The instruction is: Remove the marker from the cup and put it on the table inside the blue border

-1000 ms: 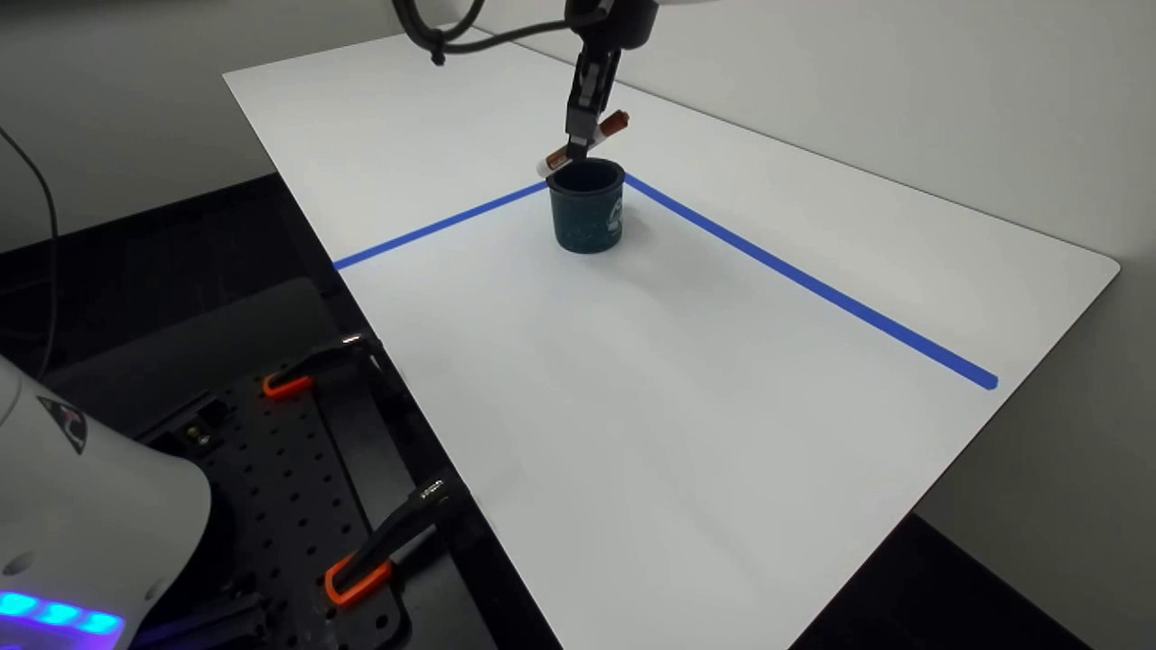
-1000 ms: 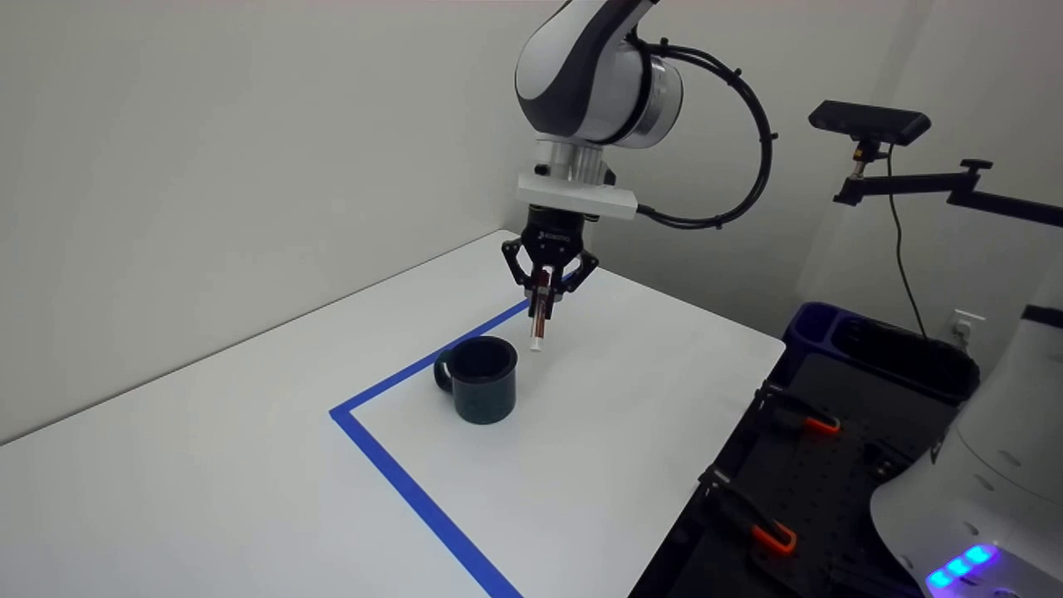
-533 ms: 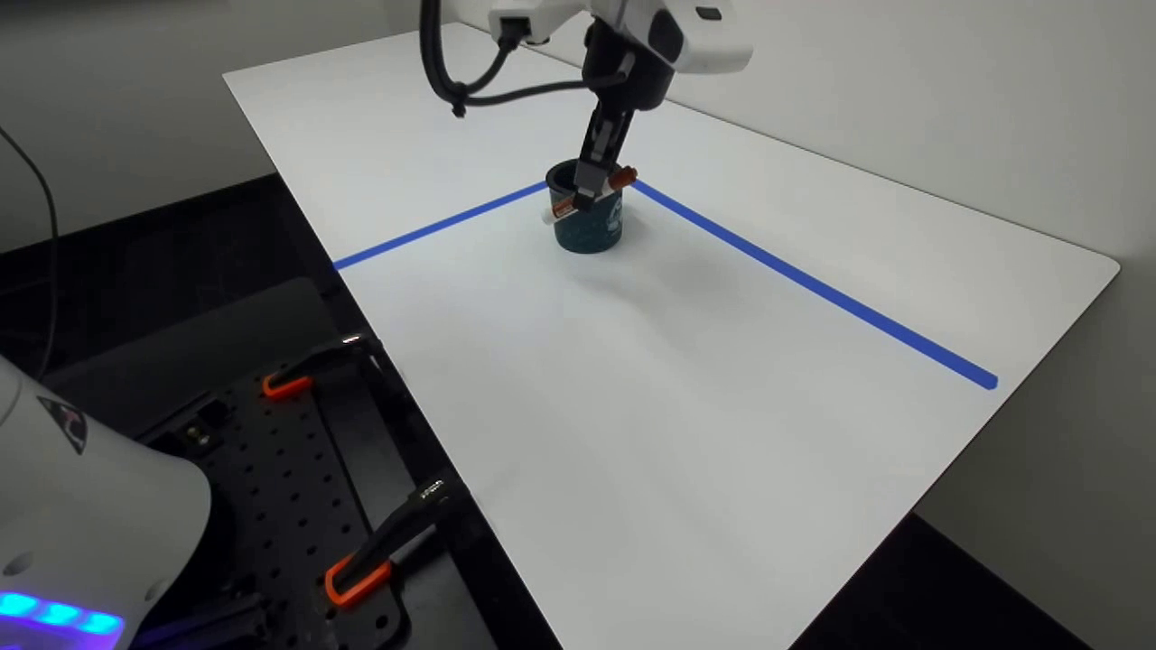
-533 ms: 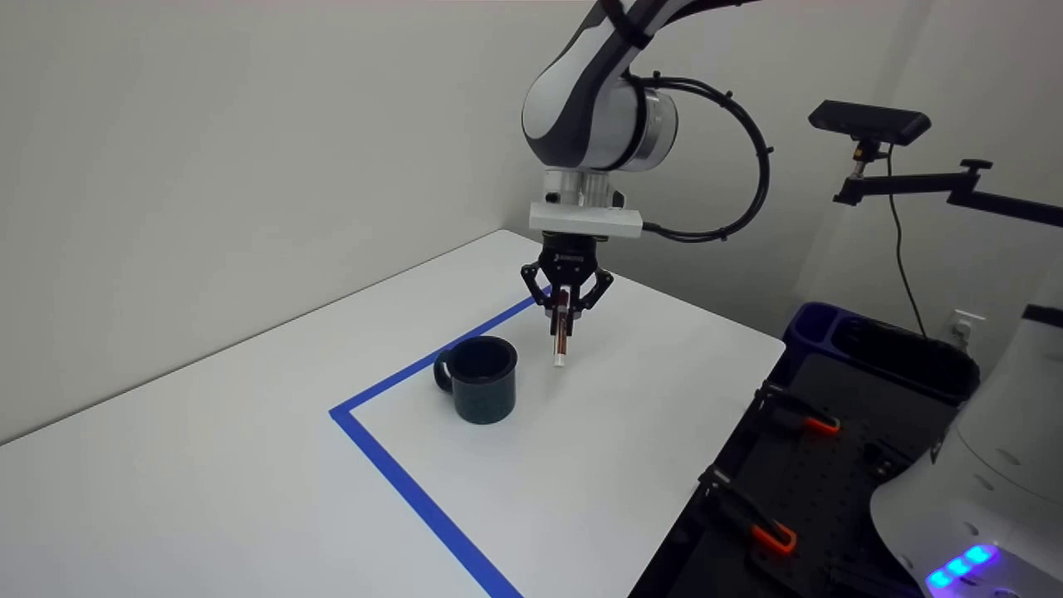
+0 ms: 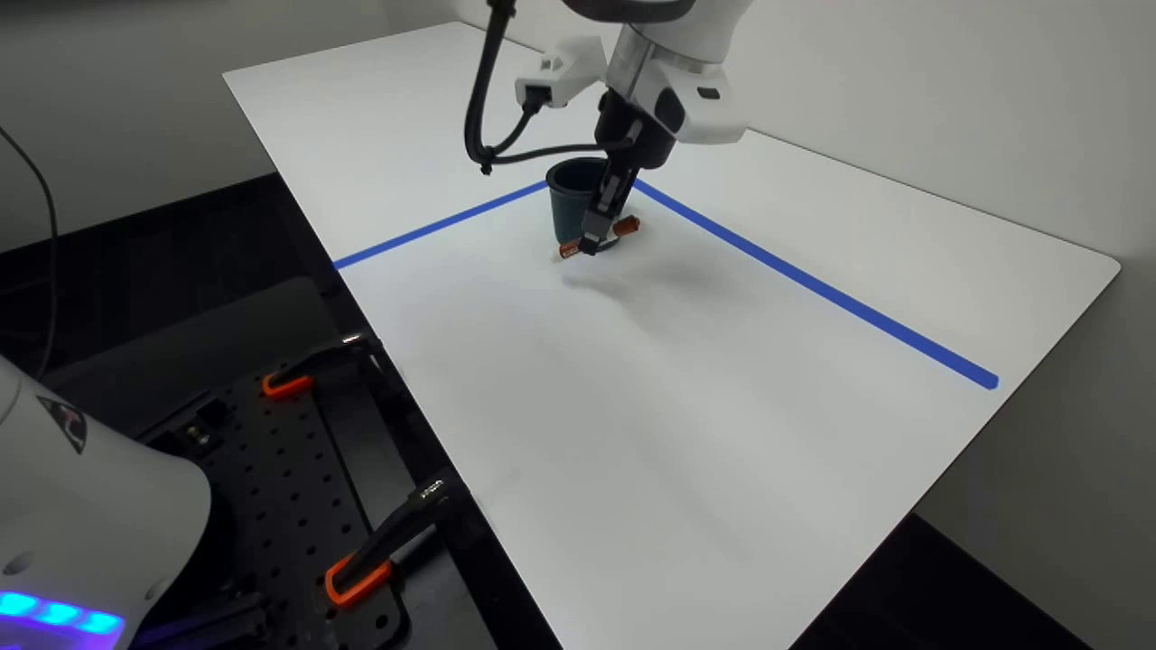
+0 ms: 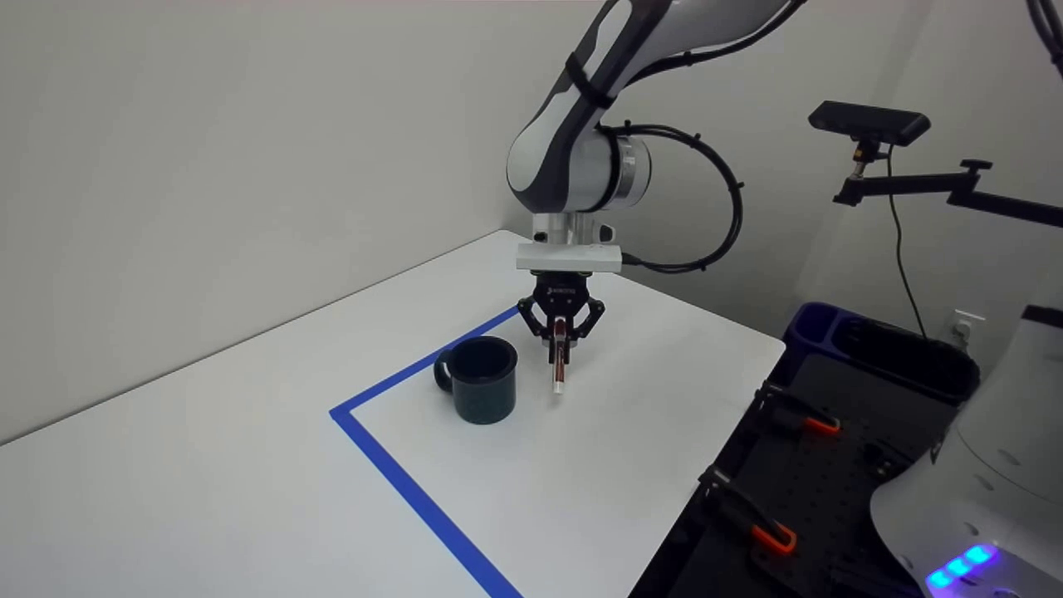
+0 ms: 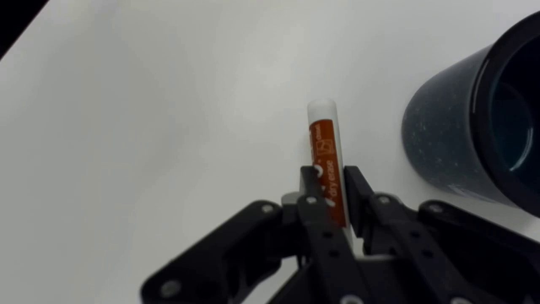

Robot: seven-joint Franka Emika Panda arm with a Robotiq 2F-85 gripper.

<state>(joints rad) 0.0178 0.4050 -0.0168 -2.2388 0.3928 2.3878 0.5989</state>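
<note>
Wrist view: the pincer holds the dry-erase marker, jaws closed to its width, long axis pointing ahead between them; the mug sits apart, right of the pincer, so lowering to the worktop beneath looks safe.

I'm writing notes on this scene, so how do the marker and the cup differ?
The marker is slim, white and reddish-brown; the cup is wide and dark. The marker is clamped in the gripper; the cup stands upright on the table. Both have rounded bodies.
</note>
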